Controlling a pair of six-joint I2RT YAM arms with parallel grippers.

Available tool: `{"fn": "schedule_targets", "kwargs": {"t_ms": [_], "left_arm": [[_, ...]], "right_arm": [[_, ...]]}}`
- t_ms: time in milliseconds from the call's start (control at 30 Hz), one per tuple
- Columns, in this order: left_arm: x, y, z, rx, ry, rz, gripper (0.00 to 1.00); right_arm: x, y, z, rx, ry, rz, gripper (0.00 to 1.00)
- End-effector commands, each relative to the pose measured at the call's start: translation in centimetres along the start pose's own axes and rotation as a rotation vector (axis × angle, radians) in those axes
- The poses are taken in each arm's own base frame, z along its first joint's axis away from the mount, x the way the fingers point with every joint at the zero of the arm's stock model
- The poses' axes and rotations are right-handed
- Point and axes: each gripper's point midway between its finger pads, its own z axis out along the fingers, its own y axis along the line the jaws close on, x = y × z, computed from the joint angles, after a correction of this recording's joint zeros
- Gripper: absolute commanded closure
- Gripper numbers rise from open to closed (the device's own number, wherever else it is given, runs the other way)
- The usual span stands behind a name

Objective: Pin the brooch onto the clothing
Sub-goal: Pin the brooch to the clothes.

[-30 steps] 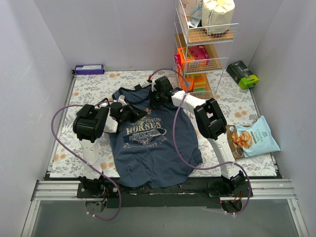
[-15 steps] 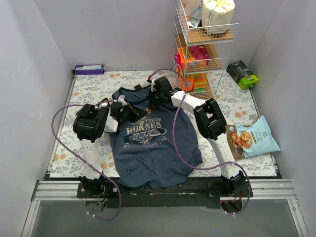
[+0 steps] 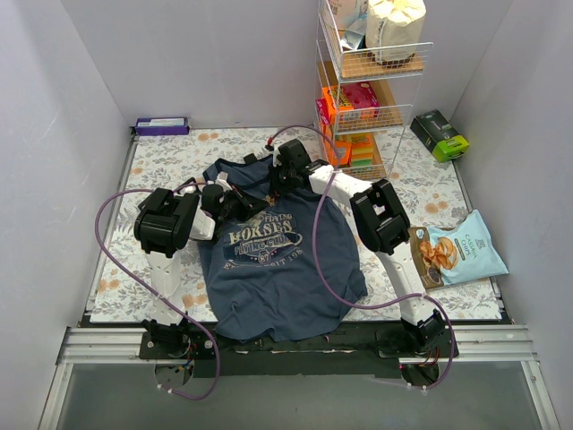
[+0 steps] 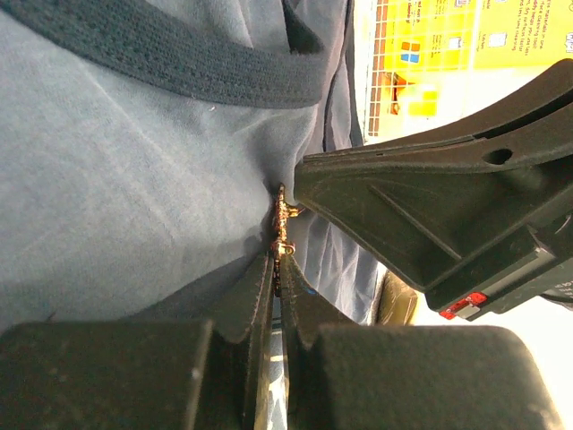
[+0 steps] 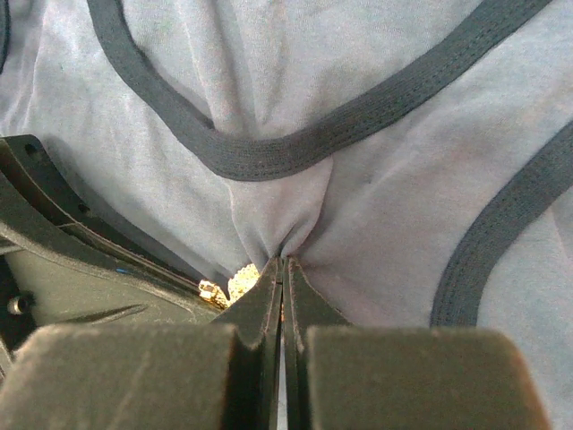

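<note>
The tank top (image 3: 277, 287) is navy, the brooch (image 4: 283, 228) gold.

Overhead rear view; wrist views tight on clothing (image 4: 134, 197)

Plain pale walls (image 3: 224, 63) stand on three sides. A white mat (image 3: 161, 166) with a flower print lies flat between them. A wire rack (image 3: 367, 67) with wooden shelves stands at the back right, and bright boxes (image 3: 358, 97) sit on it. A metal rail (image 3: 107, 345) runs along the near edge. The light is soft and even.
</note>
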Motion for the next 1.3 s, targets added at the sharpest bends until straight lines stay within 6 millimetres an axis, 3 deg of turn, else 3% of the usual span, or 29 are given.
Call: {"fn": "schedule_targets", "kwargs": {"t_ms": [0, 67, 167, 200, 267, 300, 333, 400, 533, 667, 733, 767, 1000, 1133, 1267], "left_arm": [[0.6, -2.2, 0.4, 0.073, 0.029, 0.028, 1.00], [0.7, -2.7, 0.2, 0.088, 0.032, 0.040, 1.00], [0.9, -3.7, -0.2, 0.132, 0.046, 0.051, 1.00], [1.1, -3.9, -0.3, 0.143, 0.053, 0.051, 1.00], [1.2, -4.2, -0.4, 0.163, 0.062, 0.046, 1.00], [1.5, -4.5, -0.5, 0.176, 0.077, 0.037, 1.00], [1.4, -4.7, -0.6, 0.186, 0.078, 0.038, 1.00], [1.6, -5.0, -0.6, 0.202, 0.091, 0.038, 1.00], [1.3, -5.5, -0.5, 0.219, 0.112, 0.052, 1.00], [1.5, -5.5, -0.6, 0.229, 0.142, 0.060, 1.00], [1.5, -5.5, -0.6, 0.230, 0.153, 0.062, 1.00], [1.7, -5.5, -0.5, 0.237, 0.175, 0.070, 1.00], [2.2, -5.3, -0.8, 0.279, 0.253, 0.073, 1.00], [1.6, -4.9, -1.4, 0.290, 0.253, 0.061, 1.00], [1.4, -5.6, -1.8, 0.344, 0.256, 0.056, 1.00]], "right_arm": [[-2.4, 3.4, -0.4, -0.094, -0.052, -0.020, 0.99], [-2.8, 3.0, -0.9, -0.074, -0.058, -0.023, 0.99], [-4.2, 2.6, -2.6, -0.066, -0.088, -0.028, 0.75], [-4.7, 2.7, -3.5, -0.067, -0.099, -0.034, 0.64], [-5.2, 1.9, -4.6, -0.051, -0.112, -0.034, 0.54], [-5.2, 1.6, -5.5, -0.042, -0.115, -0.039, 0.41], [-5.3, 1.3, -6.0, -0.031, -0.117, -0.039, 0.40], [-5.9, 0.3, -7.7, -0.011, -0.139, -0.032, 0.38], [-3.8, -2.1, -8.8, 0.012, -0.120, -0.006, 0.38], [-2.3, -3.0, -9.6, 0.006, -0.116, 0.010, 0.38], [-2.5, -3.0, -10.3, -0.021, -0.144, 0.019, 0.38], [-1.5, -3.2, -10.2, -0.025, -0.130, 0.034, 0.39], [0.1, -4.3, -10.1, -0.050, -0.119, 0.102, 0.43], [-0.5, -5.5, -10.3, -0.030, -0.157, 0.104, 0.43], [0.4, -6.5, -8.8, -0.020, -0.119, 0.092, 0.43]]}}
